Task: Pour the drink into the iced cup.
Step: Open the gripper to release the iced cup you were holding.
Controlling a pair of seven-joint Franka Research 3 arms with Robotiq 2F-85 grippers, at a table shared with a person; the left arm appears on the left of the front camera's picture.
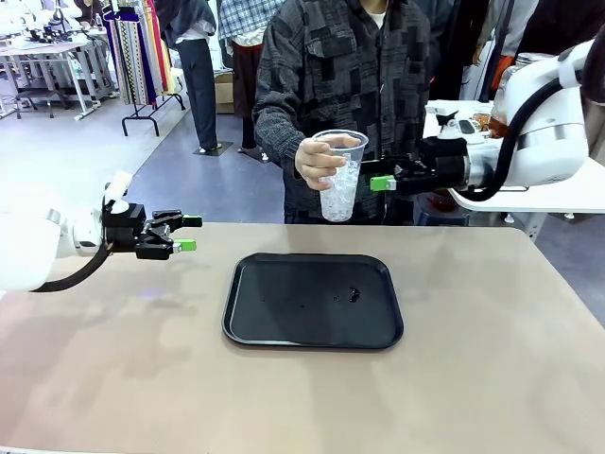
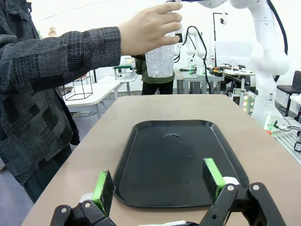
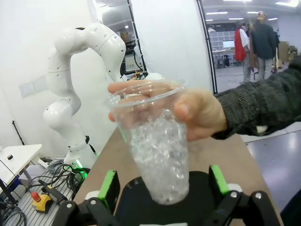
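Holding a clear plastic cup [image 1: 342,175] full of crushed ice just above the frame's centre, the person's hand [image 1: 319,159] is gripping it near the rim, above the far edge of the black tray [image 1: 313,300] lying on the desk [image 1: 492,378]. At centre right, the right gripper [image 1: 379,183] is standing with fingers apart just beside the cup. At left, the left gripper [image 1: 191,233] is hovering over the desk, fingers spread and holding nothing.

Counter [image 1: 492,378]: one; black tray [image 1: 313,301]: one; clear cup of crushed ice [image 1: 341,177]: one; person's hand [image 1: 318,158]: one; robot grippers: two, left [image 1: 189,234], right [image 1: 381,174]
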